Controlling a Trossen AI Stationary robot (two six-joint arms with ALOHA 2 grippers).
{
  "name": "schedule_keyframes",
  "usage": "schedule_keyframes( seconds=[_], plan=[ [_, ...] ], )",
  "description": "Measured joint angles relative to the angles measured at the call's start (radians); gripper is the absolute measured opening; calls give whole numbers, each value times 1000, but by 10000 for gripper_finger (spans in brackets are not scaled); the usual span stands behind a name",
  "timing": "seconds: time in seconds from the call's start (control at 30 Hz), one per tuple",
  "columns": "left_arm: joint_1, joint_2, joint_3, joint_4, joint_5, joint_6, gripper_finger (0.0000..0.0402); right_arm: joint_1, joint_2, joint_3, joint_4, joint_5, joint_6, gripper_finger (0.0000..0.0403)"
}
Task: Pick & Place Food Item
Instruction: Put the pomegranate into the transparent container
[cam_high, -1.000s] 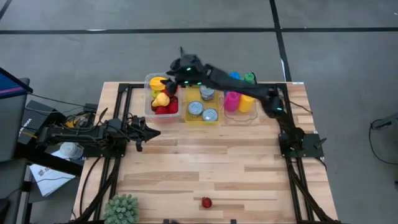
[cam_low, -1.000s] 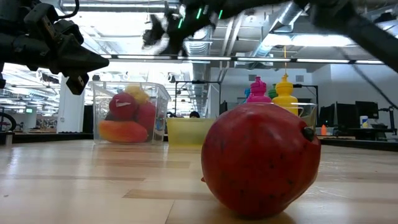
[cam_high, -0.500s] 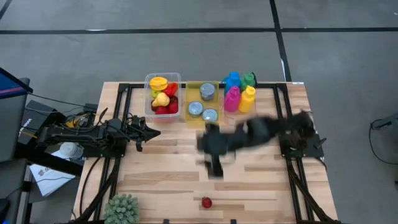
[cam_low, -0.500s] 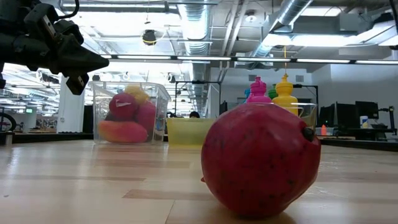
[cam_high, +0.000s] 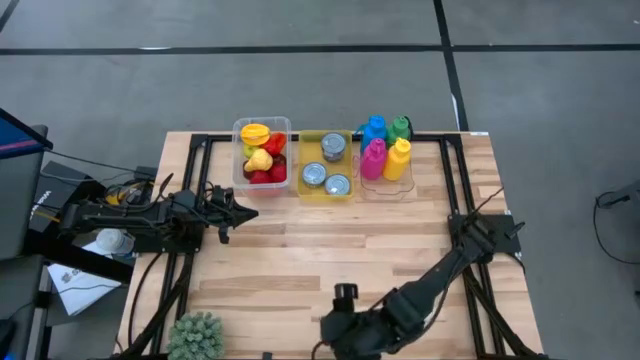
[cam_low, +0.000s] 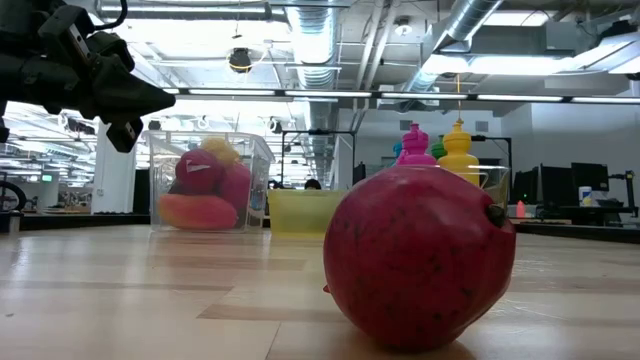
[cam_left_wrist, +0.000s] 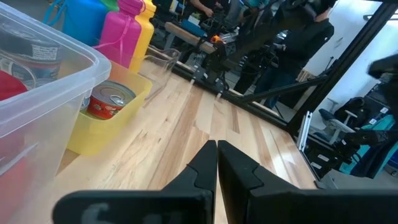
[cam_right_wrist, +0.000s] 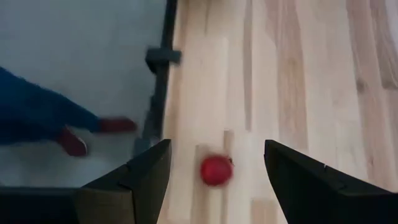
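- Right wrist view sets the pomegranate (cam_right_wrist: 216, 170) straight ahead of the right gripper (cam_right_wrist: 216, 180), in line with the gap between its two dark fingers (cam_right_wrist: 146, 177), which stand well apart with nothing between them.
- High view: the right arm's wrist and gripper (cam_high: 345, 325) hang over the near edge of the wooden table (cam_high: 300, 260), covering the spot where the fruit lies, so the fruit itself is hidden from above.
- Low view: the pomegranate (cam_low: 418, 258) rests on the tabletop, close to that camera; it is roundish with a small stub at one side, so no long axis matters much for the grasp.
- Left gripper (cam_high: 240, 213) is pinched closed and empty, waiting at the table's left side, well apart from the fruit; the right arm is plainly the nearer.
- Clear fruit bin (cam_high: 262, 152) sits at the far edge, well apart from the pomegranate, beside the yellow tray of cans (cam_high: 325, 165).
- Judgement: a descent onto the fruit comes next.
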Motion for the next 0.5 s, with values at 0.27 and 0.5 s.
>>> schedule_keyframes(
  seconds=[0.27, 0.5],
  plan=[
    [0, 0, 0, -1, 0, 0, 2, 13, 144, -1, -4, 45, 37, 250],
    [0, 0, 0, 7, 0, 0, 2, 89, 148, 2, 17, 267, 163, 249]
  ],
)
